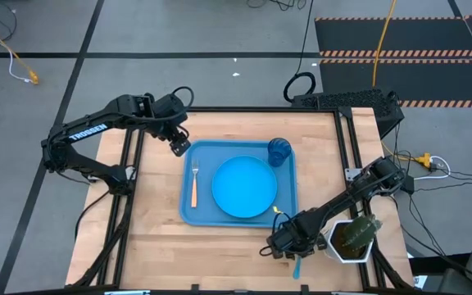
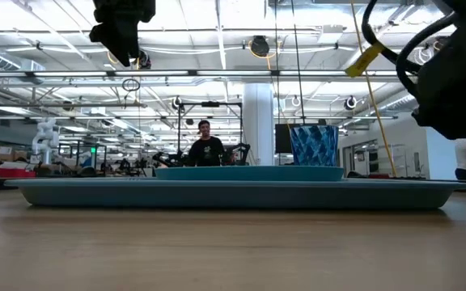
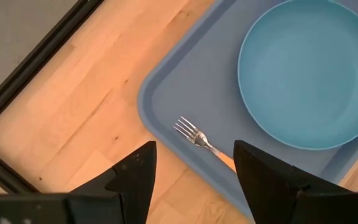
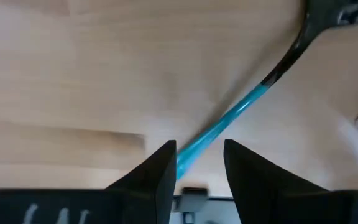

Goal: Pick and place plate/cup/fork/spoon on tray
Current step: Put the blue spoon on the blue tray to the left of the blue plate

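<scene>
The blue tray point(image 1: 188, 215) lies mid-table and holds the round blue plate point(image 1: 244, 187), the dark blue cup point(image 1: 279, 152) at its far right corner, and the orange-handled fork point(image 1: 193, 188) along its left side. My left gripper point(image 1: 179, 147) hangs open and empty above the tray's far left corner, looking down on the fork's tines point(image 3: 191, 132). My right gripper point(image 1: 288, 250) is low over the table, near the tray's near right corner. It is open, with its fingers on either side of the spoon's light blue handle point(image 4: 229, 118). The spoon's dark bowl point(image 4: 319, 22) lies beyond them. My right gripper's fingers come down from above and stand astride the spoon's handle point(image 4: 188, 154), which runs slantwise through the gap. The handle reaches one finger's point(image 4: 163, 168) inner edge; I cannot tell whether it touches. The handle's free end point(image 1: 296, 267) sticks out toward the table's near edge.
A white pot with a cactus point(image 1: 352, 238) stands close to the right of my right gripper, near the table's near right corner. Bare wood lies left of the tray and along the near edge. A person point(image 2: 206, 149) sits far behind the table.
</scene>
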Motion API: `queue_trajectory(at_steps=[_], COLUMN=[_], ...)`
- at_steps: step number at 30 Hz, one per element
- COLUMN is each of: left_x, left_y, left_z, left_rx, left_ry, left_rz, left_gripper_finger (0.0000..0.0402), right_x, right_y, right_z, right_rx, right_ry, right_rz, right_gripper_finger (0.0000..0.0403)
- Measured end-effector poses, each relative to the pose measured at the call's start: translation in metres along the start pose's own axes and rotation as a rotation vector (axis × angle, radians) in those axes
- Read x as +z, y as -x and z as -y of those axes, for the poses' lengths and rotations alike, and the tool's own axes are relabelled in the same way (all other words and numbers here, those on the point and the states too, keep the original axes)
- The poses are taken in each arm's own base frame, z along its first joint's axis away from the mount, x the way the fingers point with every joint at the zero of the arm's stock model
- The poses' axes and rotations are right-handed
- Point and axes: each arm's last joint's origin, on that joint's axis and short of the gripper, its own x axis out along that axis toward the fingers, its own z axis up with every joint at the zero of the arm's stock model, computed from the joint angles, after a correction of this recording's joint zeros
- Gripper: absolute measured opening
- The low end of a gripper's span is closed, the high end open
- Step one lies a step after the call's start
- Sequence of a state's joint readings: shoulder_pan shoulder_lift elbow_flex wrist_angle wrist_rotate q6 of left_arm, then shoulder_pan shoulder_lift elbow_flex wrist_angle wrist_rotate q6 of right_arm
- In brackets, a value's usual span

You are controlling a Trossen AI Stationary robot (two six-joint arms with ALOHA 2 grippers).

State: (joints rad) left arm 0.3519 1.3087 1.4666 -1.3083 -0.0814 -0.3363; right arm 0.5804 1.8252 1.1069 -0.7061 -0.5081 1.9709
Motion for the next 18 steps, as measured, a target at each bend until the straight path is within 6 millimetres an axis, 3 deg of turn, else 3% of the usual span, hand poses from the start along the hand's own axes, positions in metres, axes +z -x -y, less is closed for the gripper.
queue_trajectory(at_steps=[12, 18], left_x=[-0.003, -0.004], left_y=[0.001, 0.001], left_z=[0.007, 0.01], left_rx=[-0.01, 0.002], left_ry=[0.04, 0.043], left_rz=[-0.009, -0.001], left_gripper_finger=[0.0216, 0.0216], right_x=[0.004, 0.004], right_y=[0.001, 0.001], right_z=[0.006, 0.004], right_rx=[-0.068, -0.037], right_ry=[0.134, 0.078], right_rz=[0.001, 0.026], right_gripper_finger=[0.0128, 0.0128])
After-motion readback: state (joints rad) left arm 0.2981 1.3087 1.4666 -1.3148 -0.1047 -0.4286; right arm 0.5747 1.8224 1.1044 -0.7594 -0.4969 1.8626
